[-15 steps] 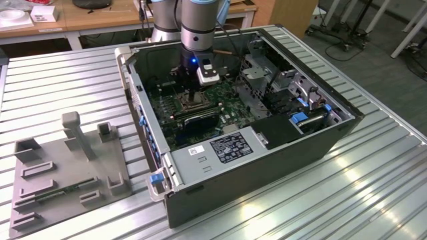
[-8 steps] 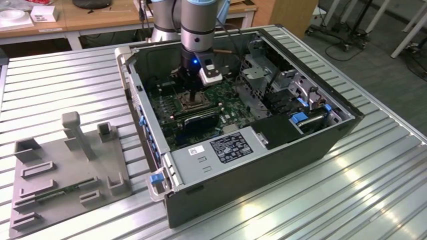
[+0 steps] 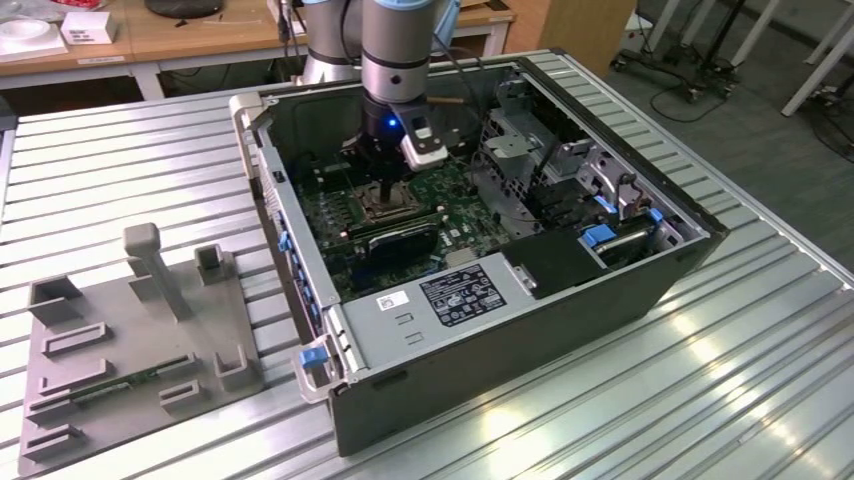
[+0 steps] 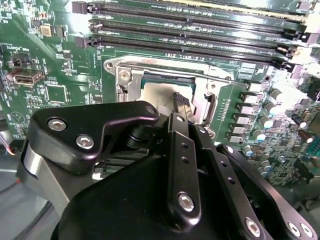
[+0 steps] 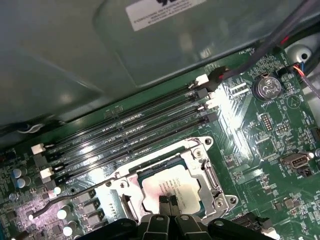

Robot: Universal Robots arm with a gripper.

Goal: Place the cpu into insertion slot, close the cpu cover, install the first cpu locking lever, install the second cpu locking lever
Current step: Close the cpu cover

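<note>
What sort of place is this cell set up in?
Likely a robotics lab or workshop: an open computer case sits on a slatted aluminium table, a grey fixture plate lies beside it, and wooden desks stand behind.

Single arm (image 3: 398,45) stands near-vertical, wrist (image 3: 395,100) directly under the last joint, with a small blue light lit on it. Below it the pincer (image 3: 388,188) points straight down. In the first wrist view its two dark fingertips (image 5: 163,200) sit pressed side by side. In the second wrist view the black finger links (image 4: 182,150) fold inward toward the tips.
</note>
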